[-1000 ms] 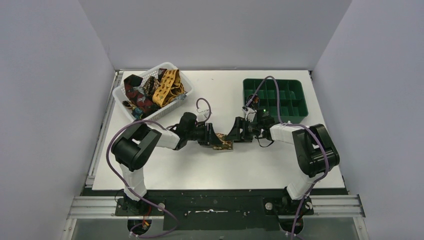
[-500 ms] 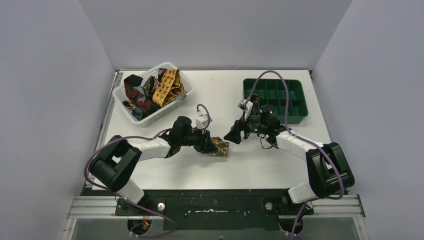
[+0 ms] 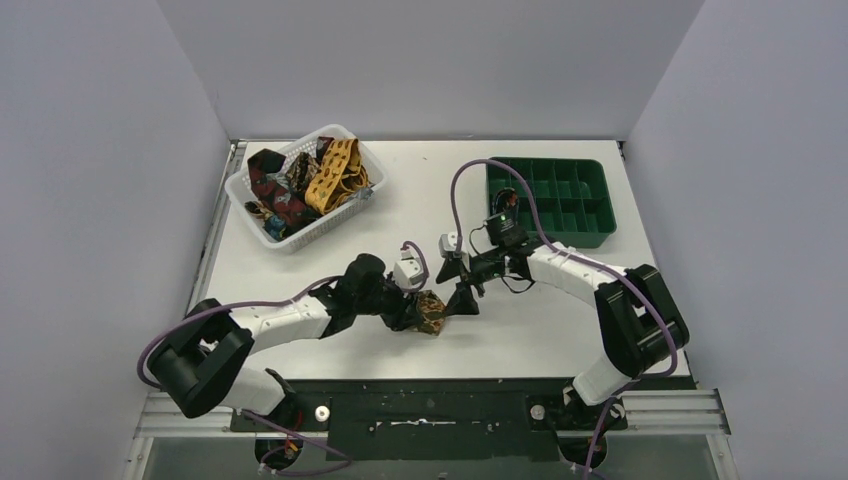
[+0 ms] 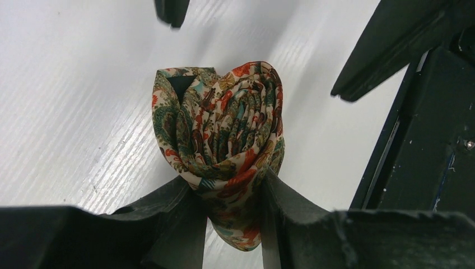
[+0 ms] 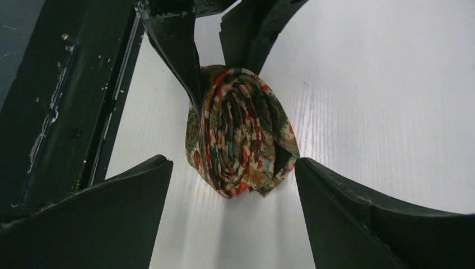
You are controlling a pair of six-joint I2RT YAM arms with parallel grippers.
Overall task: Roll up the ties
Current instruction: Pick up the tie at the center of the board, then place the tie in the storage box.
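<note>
A rolled tie [image 3: 432, 312], a tight coil with a red, teal and cream print, sits near the table's front edge. My left gripper [image 4: 231, 193] is shut on the coil [image 4: 224, 134] and pinches its near end. The right gripper [image 5: 232, 168] stands open just to the coil's right, its fingers [image 5: 330, 185] on either side of the rolled tie [image 5: 241, 131] with gaps to both. In the top view the right gripper [image 3: 462, 298] faces the left gripper [image 3: 425, 312] across the coil. More ties [image 3: 305, 185], dark red and mustard yellow, lie loose in a white basket [image 3: 345, 212].
The white basket stands at the back left. A green compartment tray [image 3: 598, 235] stands at the back right. The black frame rail [image 3: 430, 400] runs just beyond the table's front edge, close to both grippers. Purple cables [image 3: 470, 180] loop over the arms.
My left gripper carried the rolled tie toward the front edge. The right gripper let go, opened wide and rose at the coil's right side.
</note>
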